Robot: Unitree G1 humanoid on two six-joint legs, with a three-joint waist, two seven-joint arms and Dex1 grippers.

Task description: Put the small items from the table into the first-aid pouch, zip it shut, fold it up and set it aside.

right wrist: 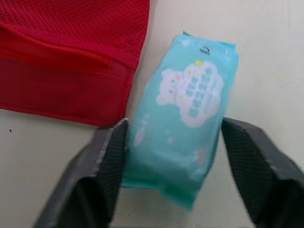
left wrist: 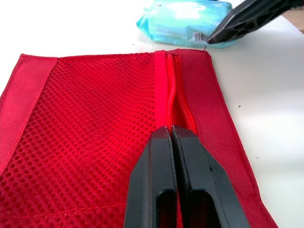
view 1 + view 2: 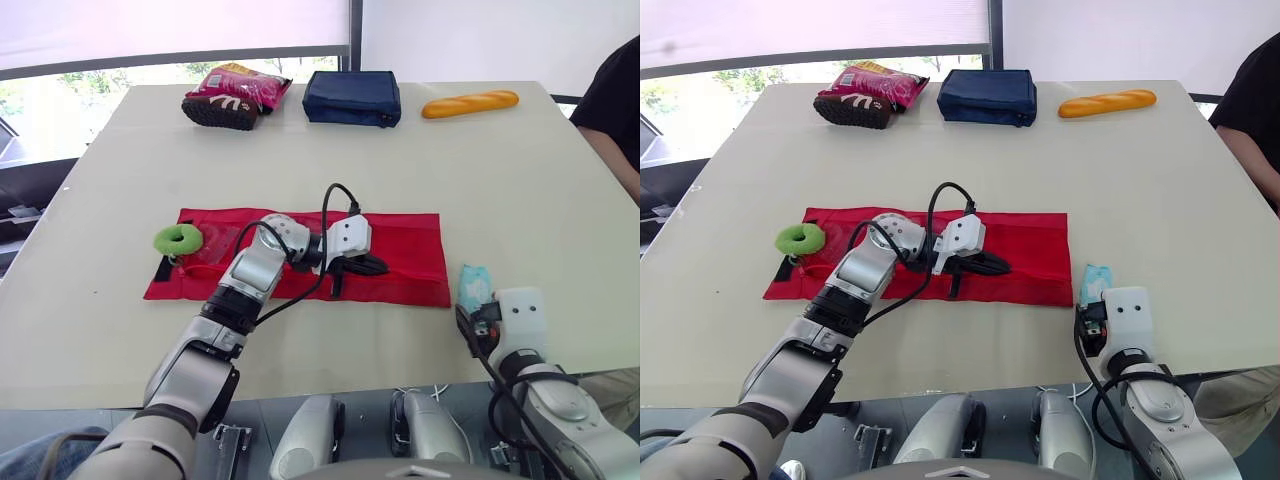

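Note:
The red first-aid pouch [image 3: 410,250] lies flat mid-table, mesh side up. My left gripper [image 3: 378,266] rests on it, its fingers [image 2: 161,161] pressed together on the zipper line [image 2: 172,90]; they pinch the pocket's edge and the zipper gapes beyond. A green ring [image 3: 179,239] sits on the pouch's left end. Just off the pouch's right end lies a teal wipes pack [image 1: 190,114]. My right gripper [image 1: 173,126] is open and straddles it, one finger on each side.
Along the far edge sit a pink snack bag [image 3: 237,95], a navy pouch [image 3: 352,97] and a bread roll [image 3: 470,103]. A person in black [image 3: 615,100] stands at the table's right side. The near table edge is close to my right gripper.

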